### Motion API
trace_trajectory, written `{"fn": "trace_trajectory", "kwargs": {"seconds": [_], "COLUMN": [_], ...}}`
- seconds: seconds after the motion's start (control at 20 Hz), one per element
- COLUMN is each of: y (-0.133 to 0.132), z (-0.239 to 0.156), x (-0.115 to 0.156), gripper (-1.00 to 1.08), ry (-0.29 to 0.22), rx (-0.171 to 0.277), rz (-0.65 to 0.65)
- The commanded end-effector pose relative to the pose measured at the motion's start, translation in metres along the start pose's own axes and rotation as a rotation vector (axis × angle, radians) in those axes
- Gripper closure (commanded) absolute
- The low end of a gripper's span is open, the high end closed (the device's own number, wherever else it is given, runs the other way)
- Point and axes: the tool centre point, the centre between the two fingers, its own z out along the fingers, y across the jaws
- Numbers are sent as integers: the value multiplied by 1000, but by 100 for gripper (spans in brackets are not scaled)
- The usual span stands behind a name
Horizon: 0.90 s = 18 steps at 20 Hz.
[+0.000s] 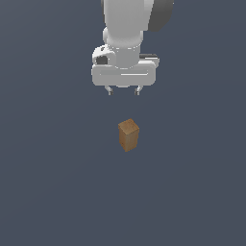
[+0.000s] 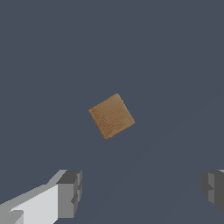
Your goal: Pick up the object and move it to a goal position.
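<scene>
The object [image 1: 128,135] is a small tall orange-brown block with a wood grain, standing upright on the dark grey floor in the middle of the exterior view. The wrist view looks down on the object's [image 2: 111,116] square top, turned at an angle to the fingers. My white gripper [image 1: 124,91] hangs above and behind the block, apart from it, open with nothing between its fingers. Both grey fingertips [image 2: 70,192] show in the wrist view, spread wide.
A flat dark grey floor [image 1: 53,182] spreads around the block on all sides. No goal marker shows in either view.
</scene>
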Motion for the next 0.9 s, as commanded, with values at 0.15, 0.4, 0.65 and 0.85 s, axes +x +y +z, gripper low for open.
{"fn": "trace_trajectory", "kwargs": {"seconds": [0.15, 0.4, 0.65, 0.85], "y": [3, 3, 0, -3], "z": [-1, 3, 16, 32], "x": [1, 3, 8, 14], "gripper": [-92, -92, -92, -92], "ry": [2, 2, 2, 1], "rx": [-2, -3, -5, -8], "rz": [7, -10, -64, -132]}}
